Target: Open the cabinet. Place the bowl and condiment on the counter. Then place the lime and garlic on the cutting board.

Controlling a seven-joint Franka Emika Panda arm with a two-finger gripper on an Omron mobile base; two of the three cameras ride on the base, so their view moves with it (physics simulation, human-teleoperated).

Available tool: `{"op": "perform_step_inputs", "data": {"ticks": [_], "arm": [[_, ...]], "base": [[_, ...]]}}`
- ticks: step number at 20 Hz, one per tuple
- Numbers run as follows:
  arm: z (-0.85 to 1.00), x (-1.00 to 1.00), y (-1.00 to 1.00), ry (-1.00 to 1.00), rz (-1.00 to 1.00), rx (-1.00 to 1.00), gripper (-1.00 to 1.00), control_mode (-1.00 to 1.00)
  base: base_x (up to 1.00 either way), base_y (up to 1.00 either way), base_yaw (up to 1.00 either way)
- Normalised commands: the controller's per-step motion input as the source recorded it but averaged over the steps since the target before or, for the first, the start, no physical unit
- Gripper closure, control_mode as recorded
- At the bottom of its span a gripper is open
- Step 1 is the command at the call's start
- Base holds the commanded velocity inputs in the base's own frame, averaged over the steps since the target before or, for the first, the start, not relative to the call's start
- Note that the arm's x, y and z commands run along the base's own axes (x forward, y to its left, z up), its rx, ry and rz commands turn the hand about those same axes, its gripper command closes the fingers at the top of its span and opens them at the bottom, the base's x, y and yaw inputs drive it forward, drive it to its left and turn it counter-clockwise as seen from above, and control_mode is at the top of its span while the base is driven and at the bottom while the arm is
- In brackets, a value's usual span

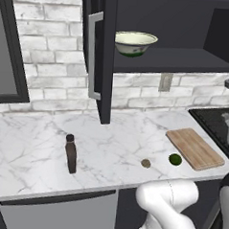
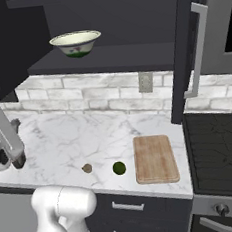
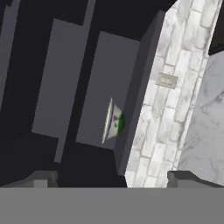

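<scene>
Fingertips (image 3: 43, 178) of my gripper (image 3: 113, 179) sit apart, holding nothing. Next comes the bowl (image 1: 135, 43) set back from the cabinet (image 1: 103, 63) shelf's front edge: hard, smooth, breakable; I'd pinch its rim.

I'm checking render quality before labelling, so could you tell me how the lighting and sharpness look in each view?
Left base view: even light, the condiment casts a faint soft shadow on the counter. Right base view: cabinet interior dark, yet the bowl reads clearly. Hand view: rolled sideways, coarse and soft, bowl blurred edge-on.
</scene>
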Motion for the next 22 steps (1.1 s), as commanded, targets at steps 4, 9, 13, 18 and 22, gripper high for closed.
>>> {"op": "perform_step_inputs", "data": {"ticks": [4, 9, 13, 18, 22], "arm": [[0.0, 0.0, -0.23, 0.0, 0.1, 0.12, -1.0, -1.0], [0.0, 0.0, 0.0, 0.0, 0.01, 0.0, -1.0, -1.0], [0.01, 0.02, -0.11, 0.03, 0.19, -0.04, -1.0, -1.0], [0.05, 0.07, -0.14, 0.08, 0.26, -0.06, -1.0, -1.0], [0.08, 0.12, -0.04, 0.06, 0.24, -0.1, -1.0, -1.0]], "base": [[0.0, 0.0, 0.0], [0.0, 0.0, 0.0], [0.0, 0.0, 0.0], [0.0, 0.0, 0.0], [0.0, 0.0, 0.0]]}}
